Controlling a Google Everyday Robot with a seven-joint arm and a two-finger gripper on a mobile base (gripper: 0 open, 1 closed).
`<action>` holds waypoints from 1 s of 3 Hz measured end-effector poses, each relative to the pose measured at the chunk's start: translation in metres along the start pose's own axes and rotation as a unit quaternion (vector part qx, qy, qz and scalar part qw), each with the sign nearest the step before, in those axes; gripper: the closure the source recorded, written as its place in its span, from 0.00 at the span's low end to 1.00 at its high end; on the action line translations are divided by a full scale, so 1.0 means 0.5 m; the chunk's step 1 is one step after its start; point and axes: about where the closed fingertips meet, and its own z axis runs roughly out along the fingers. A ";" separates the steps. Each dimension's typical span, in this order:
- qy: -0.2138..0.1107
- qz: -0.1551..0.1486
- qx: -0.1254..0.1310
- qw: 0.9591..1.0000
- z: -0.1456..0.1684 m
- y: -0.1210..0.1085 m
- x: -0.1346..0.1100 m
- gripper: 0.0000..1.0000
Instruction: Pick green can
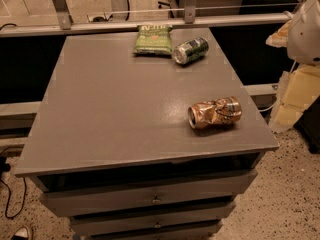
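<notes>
The green can (190, 50) lies on its side at the far right of the grey table top (115, 104), with its silver end facing front-left. It is dark green with pale markings and not dented. It lies just right of a flat green chip bag (153, 39). My gripper is partly in view below a white rounded part of my arm (306, 29) at the right edge, off the table and well to the right of the can.
A crushed copper-brown can (215, 113) lies on its side near the table's right front. Drawers (150, 196) sit under the top. A metal rail (150, 24) runs behind the table. The yellowish blocks (295, 94) to the right are my gripper's open fingers, in the air.
</notes>
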 end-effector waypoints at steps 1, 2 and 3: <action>-0.001 0.000 0.001 1.000 -0.001 -0.001 -0.001 0.00; -0.019 -0.035 0.019 0.999 0.038 -0.058 -0.036 0.00; -0.035 -0.075 0.039 0.996 0.097 -0.155 -0.084 0.00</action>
